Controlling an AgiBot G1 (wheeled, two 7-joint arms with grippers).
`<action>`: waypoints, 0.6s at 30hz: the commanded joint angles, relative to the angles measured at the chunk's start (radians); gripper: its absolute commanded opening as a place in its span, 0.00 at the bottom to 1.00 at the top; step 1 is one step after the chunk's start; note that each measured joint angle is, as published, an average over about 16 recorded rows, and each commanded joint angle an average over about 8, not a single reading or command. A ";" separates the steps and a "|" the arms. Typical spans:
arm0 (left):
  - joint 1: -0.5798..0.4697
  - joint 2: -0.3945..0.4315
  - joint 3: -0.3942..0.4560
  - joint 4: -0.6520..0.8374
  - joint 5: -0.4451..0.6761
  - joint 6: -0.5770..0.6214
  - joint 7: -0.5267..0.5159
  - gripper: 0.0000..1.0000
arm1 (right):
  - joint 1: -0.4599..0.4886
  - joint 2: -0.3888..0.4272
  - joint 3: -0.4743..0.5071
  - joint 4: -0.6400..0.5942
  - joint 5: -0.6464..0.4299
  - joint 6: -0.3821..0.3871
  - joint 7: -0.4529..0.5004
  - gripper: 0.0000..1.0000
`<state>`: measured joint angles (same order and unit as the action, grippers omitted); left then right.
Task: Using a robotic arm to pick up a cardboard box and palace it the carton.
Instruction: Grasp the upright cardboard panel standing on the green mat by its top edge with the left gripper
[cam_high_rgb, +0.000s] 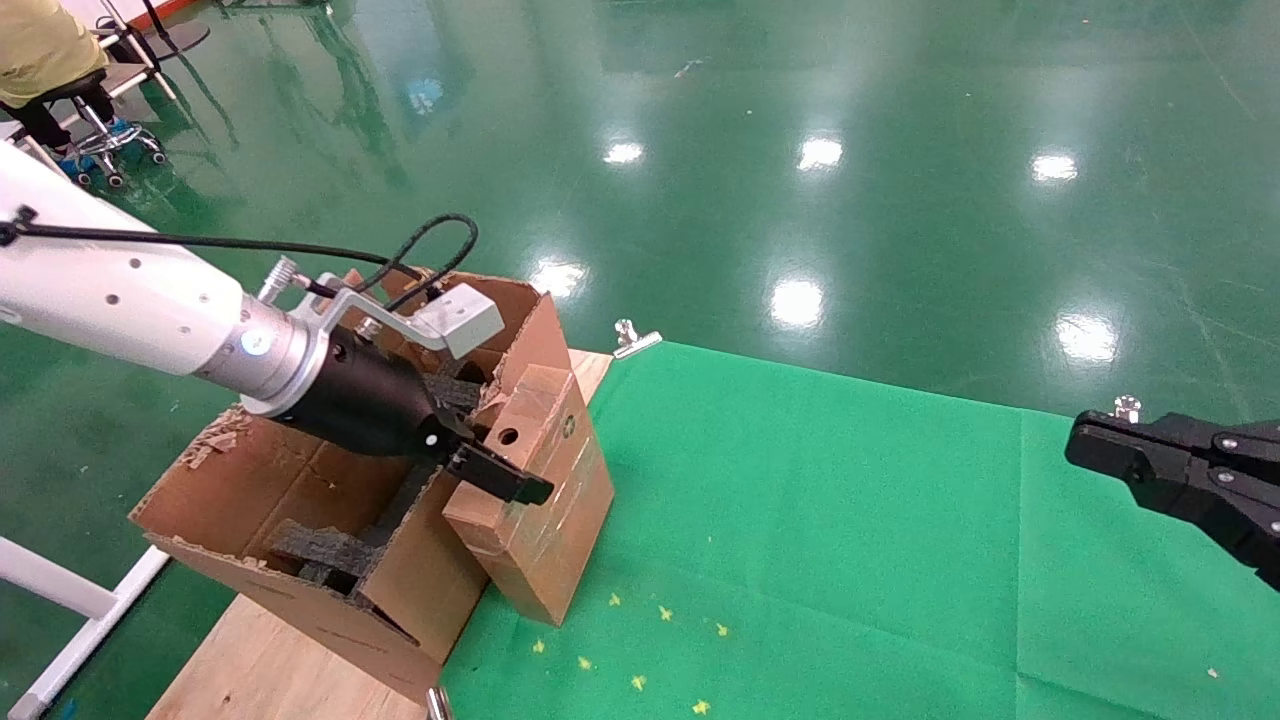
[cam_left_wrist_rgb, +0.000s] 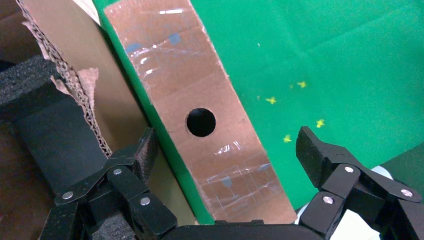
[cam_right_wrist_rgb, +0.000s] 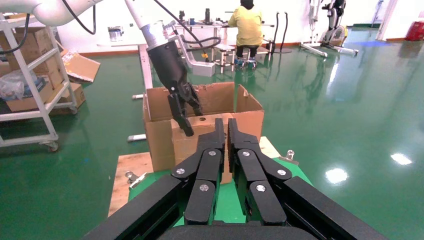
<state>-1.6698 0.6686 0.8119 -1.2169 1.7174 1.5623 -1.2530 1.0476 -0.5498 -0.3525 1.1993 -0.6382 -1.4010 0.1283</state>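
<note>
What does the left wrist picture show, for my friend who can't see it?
The left end effector is open, with its two black fingers on either side of a small brown box that has a round hole. The box stands on a green cloth beside a big torn carton holding black foam.

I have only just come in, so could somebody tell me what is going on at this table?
The left gripper of the white robotic arm is open around a small cardboard box, one finger on each side, not yet closed on it. The box stands on end on the green cloth, against the outside of the large torn carton. The right gripper is shut and waits off to the right.
</note>
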 joint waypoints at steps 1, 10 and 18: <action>0.000 0.005 0.012 -0.001 0.005 -0.003 -0.009 0.72 | 0.000 0.000 0.000 0.000 0.000 0.000 0.000 1.00; -0.004 0.017 0.037 -0.003 0.026 -0.005 -0.014 0.00 | 0.000 0.000 0.000 0.000 0.000 0.000 0.000 1.00; -0.002 0.015 0.032 -0.004 0.022 -0.005 -0.013 0.00 | 0.000 0.000 0.000 0.000 0.000 0.000 0.000 1.00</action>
<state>-1.6718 0.6837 0.8444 -1.2204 1.7393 1.5573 -1.2664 1.0474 -0.5497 -0.3525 1.1991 -0.6381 -1.4007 0.1283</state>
